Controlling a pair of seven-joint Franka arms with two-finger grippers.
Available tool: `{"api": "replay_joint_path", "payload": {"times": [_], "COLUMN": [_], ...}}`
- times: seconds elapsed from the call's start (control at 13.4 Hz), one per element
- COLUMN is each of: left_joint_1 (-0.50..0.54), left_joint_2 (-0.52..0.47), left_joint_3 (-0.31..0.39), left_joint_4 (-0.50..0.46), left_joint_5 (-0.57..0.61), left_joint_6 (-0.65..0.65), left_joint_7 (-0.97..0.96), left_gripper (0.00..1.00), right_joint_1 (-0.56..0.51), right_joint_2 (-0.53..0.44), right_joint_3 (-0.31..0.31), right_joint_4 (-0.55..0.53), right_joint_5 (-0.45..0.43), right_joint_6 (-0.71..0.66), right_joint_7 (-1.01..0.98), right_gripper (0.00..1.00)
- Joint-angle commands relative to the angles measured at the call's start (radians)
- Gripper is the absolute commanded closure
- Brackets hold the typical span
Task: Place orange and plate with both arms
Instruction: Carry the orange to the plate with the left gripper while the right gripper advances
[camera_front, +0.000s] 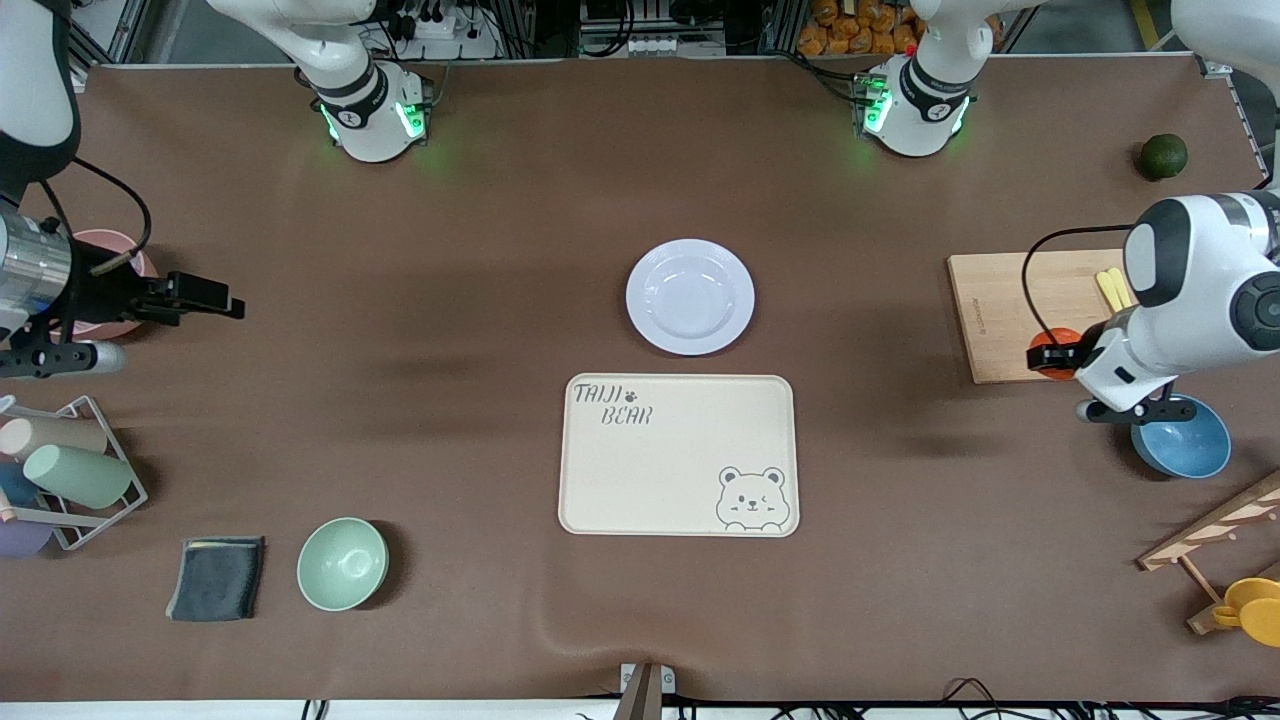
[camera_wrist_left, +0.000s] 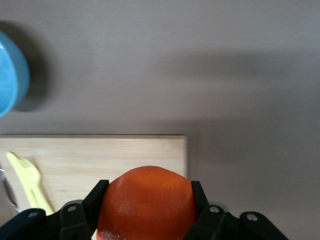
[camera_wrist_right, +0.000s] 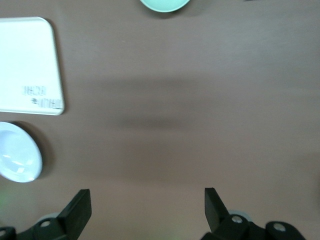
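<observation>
The left end effector (camera_front: 1050, 354) is closed on the orange (camera_front: 1056, 343), holding it over the front corner of the wooden cutting board (camera_front: 1010, 310) near the desk's (camera_front: 450, 300) edge at the left arm's end. In the left wrist view the orange (camera_wrist_left: 146, 202) sits squeezed between the two black fingers (camera_wrist_left: 92, 202), with the board (camera_wrist_left: 100, 160) and a yellow fork (camera_wrist_left: 27, 177) lying on it just below. A blue bowl (camera_front: 1185, 442) stands beside the board, nearer to the front camera, and a dark green round fruit (camera_front: 1163, 156) lies toward the desk corner at the left arm's base side.

The plate (camera_front: 690, 296) rests empty at the middle of the desk, well apart from the orange, with open brown surface between them. Just nearer to the front camera than the plate lies a cream bear-printed tray (camera_front: 680, 455), close to it but not touching.

The right end effector (camera_front: 200, 297) hangs open over the desk near the edge at the right arm's end, its fingers (camera_wrist_right: 77, 212) spread wide with nothing between them; a pink bowl (camera_front: 125, 260) sits partly hidden under that arm. Toward the front corner at that end are a wire rack of cups (camera_front: 70, 470), a dark folded cloth (camera_front: 216, 578) and a green bowl (camera_front: 342, 563).
</observation>
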Motion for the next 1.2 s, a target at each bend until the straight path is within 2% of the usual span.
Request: {"api": "replay_joint_path", "payload": {"times": [0.0,0.07,0.15,0.22,0.37,0.6,0.75,0.9,1.12], "left_joint_1": [0.006,0.006,0.008,0.003,-0.026,-0.065,-0.134,-0.219,-0.353], "left_joint_2": [0.003,0.0,0.003,0.012,0.015,0.02,0.047,0.107,0.255], "left_joint_3": [-0.09,-0.134,-0.176,-0.206,-0.254,-0.32,-0.334,-0.334,-0.331], "left_joint_4": [0.037,0.038,0.046,0.05,0.054,0.063,0.081,0.119,0.21], "left_joint_5": [-0.029,-0.032,-0.063,-0.124,-0.152,-0.178,-0.2,-0.2,-0.191], "left_joint_6": [-0.064,-0.081,-0.109,-0.121,-0.121,-0.121,-0.118,-0.113,-0.11], "left_joint_7": [-0.124,-0.172,-0.206,-0.239,-0.313,-0.414,-0.479,-0.572,-0.71], "left_gripper": [0.9,0.91,0.95,0.97,0.96,0.97,0.97,0.97,0.97], "right_joint_1": [-0.021,-0.017,-0.017,-0.017,-0.01,0.013,0.034,0.055,0.117], "right_joint_2": [-0.009,-0.009,-0.01,-0.013,-0.012,-0.022,-0.021,-0.023,-0.02], "right_joint_3": [0.008,0.008,0.009,0.009,0.012,0.012,0.014,0.014,0.014], "right_joint_4": [-0.059,-0.079,-0.119,-0.16,-0.211,-0.306,-0.338,-0.409,-0.516], "right_joint_5": [0.065,0.088,0.139,0.192,0.23,0.338,0.363,0.484,0.602], "right_joint_6": [0.047,0.061,0.081,0.117,0.17,0.254,0.299,0.343,0.466], "right_joint_7": [0.012,0.012,0.011,0.002,-0.006,-0.018,-0.043,-0.07,-0.141], "right_gripper": [0.0,0.0,0.0,0.0,0.0,0.0,0.0,0.0,0.0]}}
